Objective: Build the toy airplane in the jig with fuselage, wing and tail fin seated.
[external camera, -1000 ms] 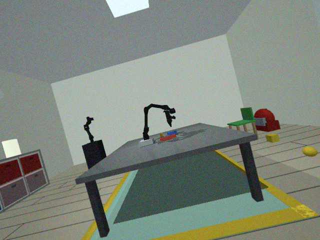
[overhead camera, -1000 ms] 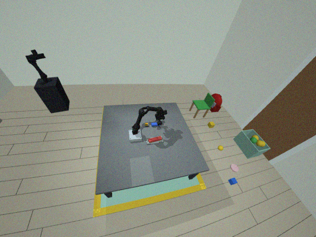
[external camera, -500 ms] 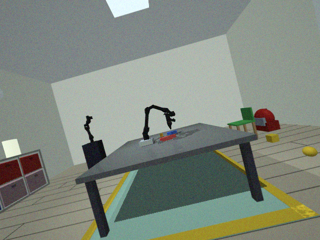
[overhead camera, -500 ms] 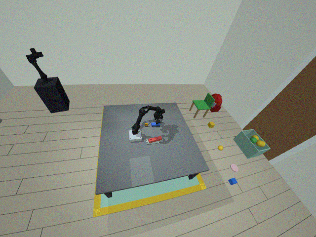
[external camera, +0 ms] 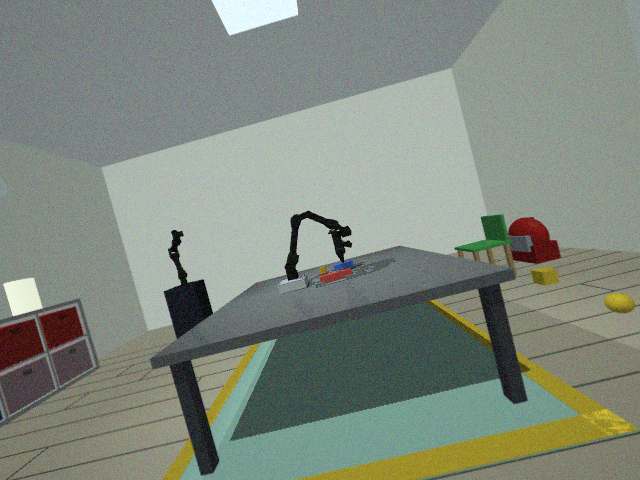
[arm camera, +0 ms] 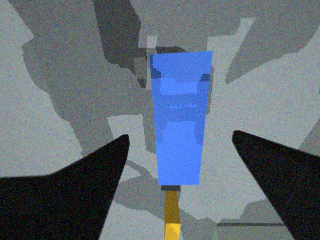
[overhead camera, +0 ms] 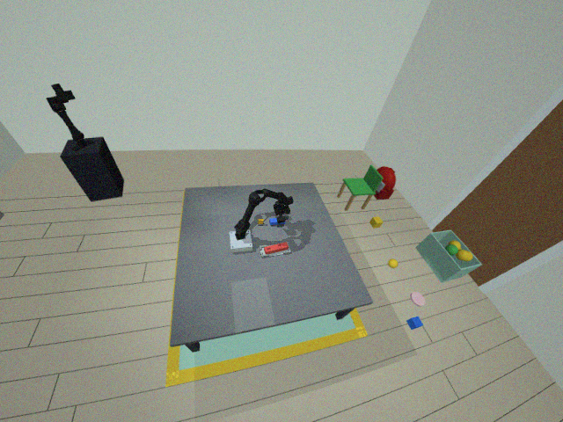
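Note:
The blue wing lies on the table, lengthwise up the wrist view. My gripper is open above it, with one finger to each side of the wing and nothing held. The small yellow tail fin lies just beyond the wing's near end in the wrist view. The red fuselage lies in the pale cradle; whether it sits fully flat is too small to tell. No wing or fin is on it.
The arm's white base plate stands left of the cradle on the grey table. A second black arm stands on a dark pedestal beyond the table. A green chair stands on the floor to the right.

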Available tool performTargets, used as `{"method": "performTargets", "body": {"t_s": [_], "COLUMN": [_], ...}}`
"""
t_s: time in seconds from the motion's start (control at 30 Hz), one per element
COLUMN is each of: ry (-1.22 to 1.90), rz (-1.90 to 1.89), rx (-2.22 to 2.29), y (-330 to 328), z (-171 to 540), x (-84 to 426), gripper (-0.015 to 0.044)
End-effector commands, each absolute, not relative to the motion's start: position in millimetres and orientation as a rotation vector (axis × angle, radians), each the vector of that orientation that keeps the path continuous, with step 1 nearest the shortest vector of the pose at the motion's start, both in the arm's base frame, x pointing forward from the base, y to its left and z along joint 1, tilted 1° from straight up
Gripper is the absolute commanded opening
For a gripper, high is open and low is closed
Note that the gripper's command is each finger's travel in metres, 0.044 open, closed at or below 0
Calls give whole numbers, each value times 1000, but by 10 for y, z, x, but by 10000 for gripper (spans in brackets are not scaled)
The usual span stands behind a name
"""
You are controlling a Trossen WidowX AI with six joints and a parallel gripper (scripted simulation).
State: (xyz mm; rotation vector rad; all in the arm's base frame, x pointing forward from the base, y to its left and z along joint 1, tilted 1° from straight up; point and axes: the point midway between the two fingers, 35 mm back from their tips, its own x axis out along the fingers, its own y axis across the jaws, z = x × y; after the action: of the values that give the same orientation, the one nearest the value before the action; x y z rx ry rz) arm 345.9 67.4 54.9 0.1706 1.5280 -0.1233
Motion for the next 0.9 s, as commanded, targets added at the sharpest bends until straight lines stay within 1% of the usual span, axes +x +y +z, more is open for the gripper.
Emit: {"method": "performTargets", "body": {"t_s": [0.0,0.63,0.87], "ry": [1526,1526,1526], "rz": [-128,-128,-128], "rx": [175,175,175], "y": [675,681,681], "z": [488,205,205], "x": [3465,3468,3468], "gripper": [440,440,256]}}
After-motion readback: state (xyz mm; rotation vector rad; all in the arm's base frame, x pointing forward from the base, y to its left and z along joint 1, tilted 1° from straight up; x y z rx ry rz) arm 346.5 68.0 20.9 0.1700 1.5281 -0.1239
